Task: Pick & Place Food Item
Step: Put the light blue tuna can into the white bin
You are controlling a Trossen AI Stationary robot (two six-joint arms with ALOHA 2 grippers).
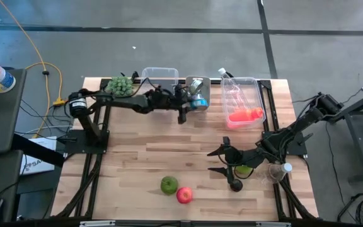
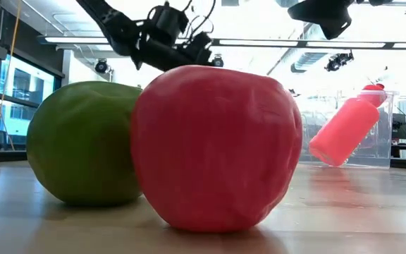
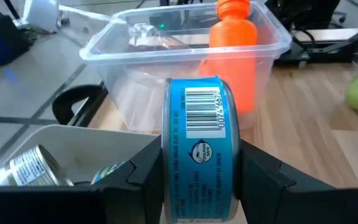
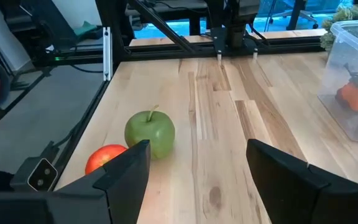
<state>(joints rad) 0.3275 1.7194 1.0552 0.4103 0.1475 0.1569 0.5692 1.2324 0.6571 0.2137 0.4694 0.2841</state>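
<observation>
Here's the wooden bench (image 1: 169, 157), both dark arms reaching in over it. At the far edge stand three tubs: a clear one (image 1: 161, 75) on the left with an orange item inside, a grey middle tub (image 1: 199, 82) with cans inside, and a bigger clear tub (image 1: 244, 101) on the right holding an orange bottle (image 1: 244, 115) that leans against its wall. A leafy green plant (image 1: 119, 86) sits near the far left corner.

The left pincer (image 3: 197, 168) is up at that far edge, clamped on a blue tin can (image 3: 196, 146) turned on its side, barcode showing, one finger pressed to each flat face. The can hangs just at the middle tub, lifted off the wood, and the bottle's tub stands right behind it in the wrist view.

The right pincer (image 1: 222, 161) sits well above the near right part of the bench, fingers spread wide apart with nothing between them, pointed toward the fruit. A light green item (image 1: 244, 170) lies under that arm.

Down front, a green apple (image 1: 169, 185) and a red apple (image 1: 184, 195) sit touching, well apart from the tubs.
</observation>
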